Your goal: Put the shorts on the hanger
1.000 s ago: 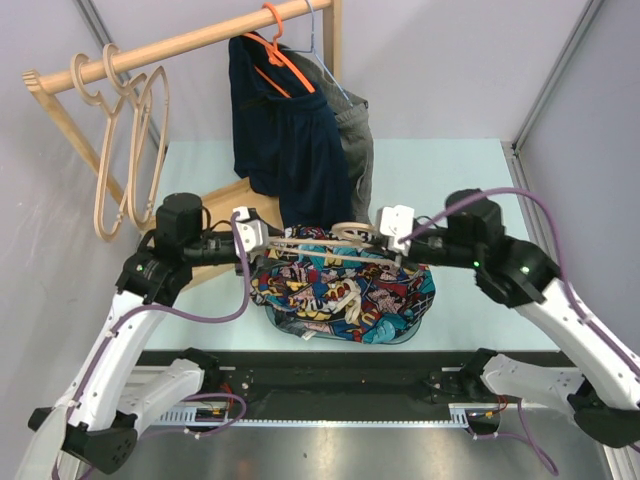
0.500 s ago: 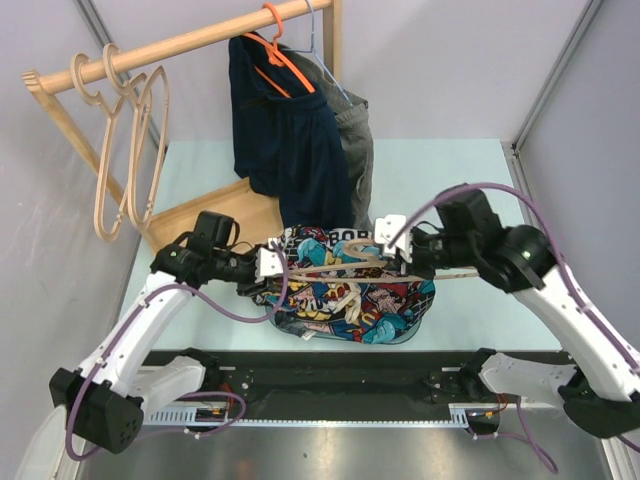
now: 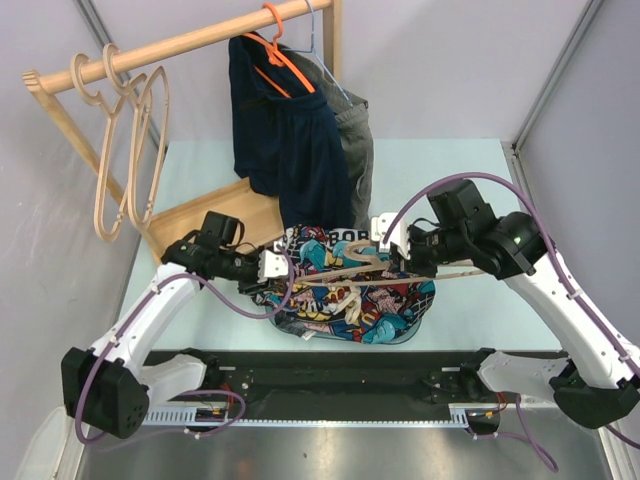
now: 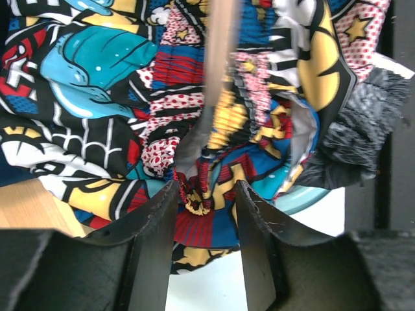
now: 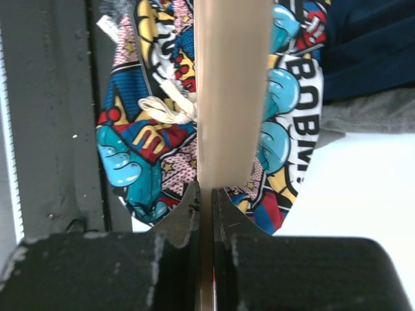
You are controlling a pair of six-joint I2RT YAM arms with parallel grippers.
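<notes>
My left gripper [image 4: 206, 189] has come down and in to the left edge of the bright comic-print fabric shorts [image 3: 385, 300], which lie bunched mid-way along the pale green surface [image 3: 450, 180]. Its jaws stand partway apart with a gathered fold of waistband between them; whether they pinch it I cannot tell. My right gripper [image 5: 206, 194] is clamped tight on the light beige wooden hanger [image 5: 233, 97], whose bar crosses over the shorts.

Robotics lab test cell, boxed in by plain grey wall panels [image 3: 450, 60] on aluminium frame posts [image 3: 557, 72]. Pale table [image 3: 450, 170] inside, cabled left arm [image 3: 140, 325] and right arm [image 3: 575, 300] bolted to a black mounting rail [image 3: 330, 372] at the near edge. Wooden clothes rail [image 3: 180, 45] with spare hangers [image 3: 125, 150] staged far left
</notes>
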